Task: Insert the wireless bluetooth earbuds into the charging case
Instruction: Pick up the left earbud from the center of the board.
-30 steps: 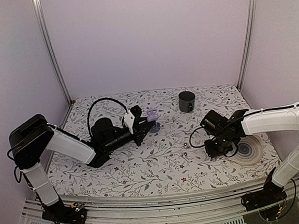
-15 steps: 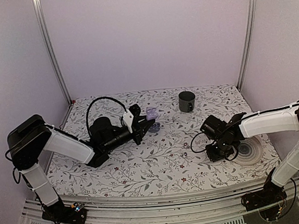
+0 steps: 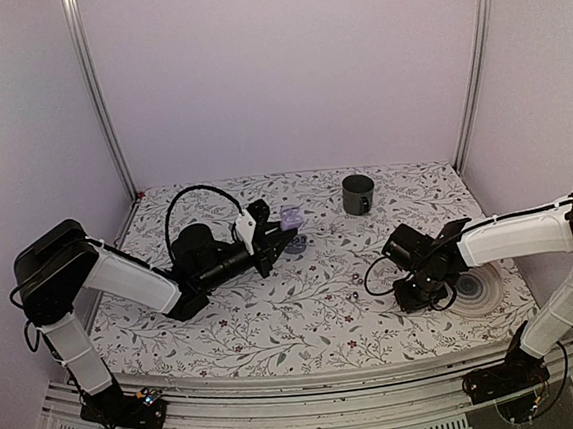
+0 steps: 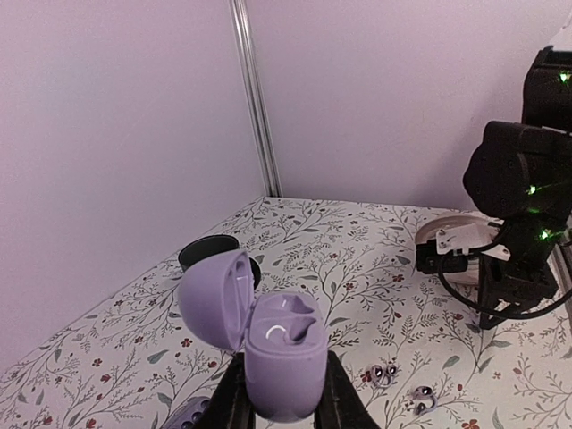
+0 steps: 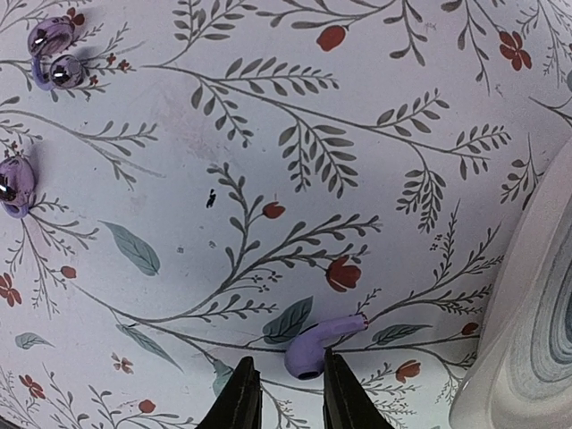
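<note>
Top external view: the left pincer (image 3: 277,237) is out over the middle-left of the desk (image 3: 276,321), clamped on the lilac charging case (image 3: 290,217), which sits at its tip, off the desk and left of the dark mug (image 3: 358,194). The right pincer (image 3: 414,294) is low over the desk, just beside the round plate (image 3: 482,288). Its gap cannot be read from here. Left wrist view: the case stands upright between the two fingers (image 4: 228,402), its lower body gripped on both flanks. The long axis of the body runs up out of the grip. The lid (image 4: 214,299) is hinged open to the picture's left and the sockets face up. Two small lilac pieces (image 4: 400,386) lie on the desk beyond, well apart from the case. Right wrist view: one lilac earbud (image 5: 320,344) lies flat on the desk. Its rounded end is between the fingers (image 5: 243,393) and its stem points up and right toward the plate edge. The right pincer stands narrowly parted. Bare cloth shows between the earbud and the left-hand finger, and contact with the other finger cannot be told.
</note>
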{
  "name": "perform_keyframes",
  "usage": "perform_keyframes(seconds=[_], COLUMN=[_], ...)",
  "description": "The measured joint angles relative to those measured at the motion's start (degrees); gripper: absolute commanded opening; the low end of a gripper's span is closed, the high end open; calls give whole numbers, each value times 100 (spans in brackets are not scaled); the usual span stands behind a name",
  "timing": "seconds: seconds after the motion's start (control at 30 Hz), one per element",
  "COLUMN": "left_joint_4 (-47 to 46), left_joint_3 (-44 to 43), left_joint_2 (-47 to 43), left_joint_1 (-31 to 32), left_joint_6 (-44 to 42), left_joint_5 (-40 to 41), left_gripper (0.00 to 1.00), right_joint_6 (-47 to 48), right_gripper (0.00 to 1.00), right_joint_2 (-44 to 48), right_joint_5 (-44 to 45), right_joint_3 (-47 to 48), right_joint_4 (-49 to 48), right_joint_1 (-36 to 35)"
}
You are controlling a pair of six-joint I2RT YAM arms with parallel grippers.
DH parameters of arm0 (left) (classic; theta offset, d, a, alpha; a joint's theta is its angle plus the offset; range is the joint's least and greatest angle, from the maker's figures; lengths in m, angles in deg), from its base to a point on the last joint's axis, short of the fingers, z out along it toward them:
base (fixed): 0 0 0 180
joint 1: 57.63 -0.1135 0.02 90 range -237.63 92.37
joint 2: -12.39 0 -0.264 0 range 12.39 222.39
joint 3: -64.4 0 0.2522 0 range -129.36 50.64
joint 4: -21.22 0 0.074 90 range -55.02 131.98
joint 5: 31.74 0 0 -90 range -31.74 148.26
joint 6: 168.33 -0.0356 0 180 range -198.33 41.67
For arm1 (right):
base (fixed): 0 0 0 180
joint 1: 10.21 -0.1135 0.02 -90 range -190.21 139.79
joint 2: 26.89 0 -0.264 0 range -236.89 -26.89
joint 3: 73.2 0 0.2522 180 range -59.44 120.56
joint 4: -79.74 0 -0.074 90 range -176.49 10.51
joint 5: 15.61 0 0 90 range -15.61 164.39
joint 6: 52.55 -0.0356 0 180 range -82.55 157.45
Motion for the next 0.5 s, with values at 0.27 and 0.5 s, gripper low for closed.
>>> perform_keyframes(seconds=[0.27,0.5], left_joint_4=[-2,0], left_joint_3=[0,0], left_joint_2=[0,0], left_joint_1=[0,0], left_joint_6=[0,0], left_joint_5=[0,0], left_gripper=[0,0], right_joint_6=[-216,-481], right_gripper=[24,22], right_joint_2=[-4,-203], right_joint_5=[-2,7], right_joint_3=[-20,-20], right_joint_4=[52,140], right_joint_1=[-101,-105])
